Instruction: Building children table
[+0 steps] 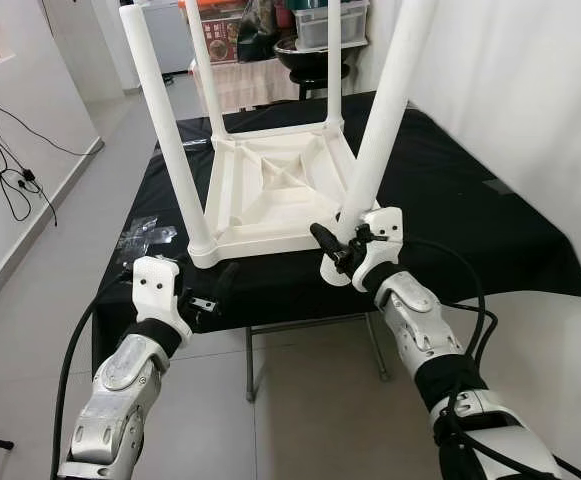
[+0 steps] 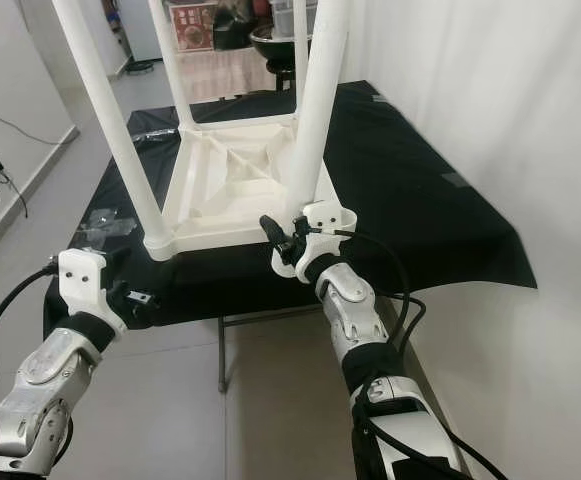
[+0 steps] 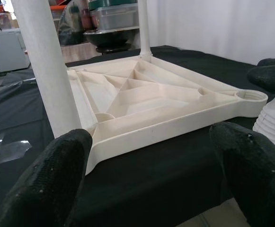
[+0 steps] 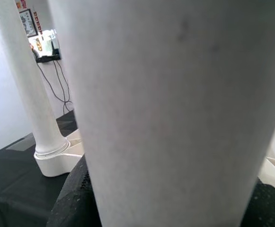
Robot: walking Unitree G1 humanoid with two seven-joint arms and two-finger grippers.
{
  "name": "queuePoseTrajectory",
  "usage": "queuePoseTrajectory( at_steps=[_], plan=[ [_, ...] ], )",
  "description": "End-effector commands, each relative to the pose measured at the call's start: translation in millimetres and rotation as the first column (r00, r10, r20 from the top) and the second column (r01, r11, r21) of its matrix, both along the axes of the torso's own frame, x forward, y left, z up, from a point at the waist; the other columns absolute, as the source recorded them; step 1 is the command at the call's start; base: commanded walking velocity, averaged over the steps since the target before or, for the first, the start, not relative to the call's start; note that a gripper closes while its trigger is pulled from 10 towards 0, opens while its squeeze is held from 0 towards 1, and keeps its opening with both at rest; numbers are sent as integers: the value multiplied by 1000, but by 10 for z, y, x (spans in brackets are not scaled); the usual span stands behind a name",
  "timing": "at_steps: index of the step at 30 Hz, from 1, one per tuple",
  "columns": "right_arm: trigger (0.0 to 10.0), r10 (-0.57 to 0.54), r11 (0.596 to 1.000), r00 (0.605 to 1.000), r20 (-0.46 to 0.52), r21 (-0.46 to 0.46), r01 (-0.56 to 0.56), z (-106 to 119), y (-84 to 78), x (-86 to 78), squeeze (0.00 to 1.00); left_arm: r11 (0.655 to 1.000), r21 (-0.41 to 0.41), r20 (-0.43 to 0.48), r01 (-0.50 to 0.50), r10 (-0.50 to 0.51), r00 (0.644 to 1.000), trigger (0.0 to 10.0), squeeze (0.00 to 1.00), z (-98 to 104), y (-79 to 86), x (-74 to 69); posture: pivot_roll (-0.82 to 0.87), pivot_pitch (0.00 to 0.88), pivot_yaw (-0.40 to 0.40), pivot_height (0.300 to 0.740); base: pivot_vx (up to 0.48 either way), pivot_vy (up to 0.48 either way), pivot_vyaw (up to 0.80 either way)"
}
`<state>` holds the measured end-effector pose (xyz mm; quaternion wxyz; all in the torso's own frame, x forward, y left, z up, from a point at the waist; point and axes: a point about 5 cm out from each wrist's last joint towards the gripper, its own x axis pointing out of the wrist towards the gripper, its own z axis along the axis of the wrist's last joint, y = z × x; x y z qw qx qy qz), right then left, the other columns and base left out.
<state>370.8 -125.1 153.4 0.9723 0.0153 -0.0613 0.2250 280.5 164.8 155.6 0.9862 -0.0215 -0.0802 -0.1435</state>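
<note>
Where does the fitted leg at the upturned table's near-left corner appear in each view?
Left eye view: left of centre, the near-left leg rises from the tabletop corner.
Right eye view: upper left, leaning towards the top edge.
Left wrist view: upper left, standing at the tabletop's corner.
Right wrist view: left side, beyond the close leg.
Shared landmark: the black cloth under the tabletop.

Head cameras look down; wrist cameras sit close to the white table (image 1: 270,195).
</note>
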Motion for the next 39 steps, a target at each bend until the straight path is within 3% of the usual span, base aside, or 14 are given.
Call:
queuePoseTrajectory(
  at_steps=[1,10,17,24,33,39],
  plan=[
    [10000,20,1000,999,29,1,-20,51,53,-6,0,1000,6,-2,-8,8,1000,10000,0,-21,20,0,-47,0,55,740,0,-472,0],
    [10000,71,997,995,65,-32,-69,8,49,-175,0,999,20,30,-42,42,999,10000,0,5,6,-110,-55,0,59,740,0,-79,0],
    [10000,66,997,996,52,-43,-64,33,47,-125,0,1000,1,45,-31,31,998,10000,0,19,-31,-149,-54,0,49,740,81,0,0],
    [10000,19,997,998,60,67,-23,205,-26,-57,0,1000,4,56,4,-4,998,10000,0,62,-68,-148,-55,0,45,740,366,0,229],
    [10000,5,998,995,95,62,-11,348,-92,-7,0,998,35,48,59,-60,997,10000,0,61,-126,-161,-62,0,47,740,372,0,267],
    [10000,52,997,993,111,53,-58,390,-85,-18,0,996,46,47,73,-75,996,10000,0,61,-145,-160,-62,0,48,740,369,0,0]
  ],
)
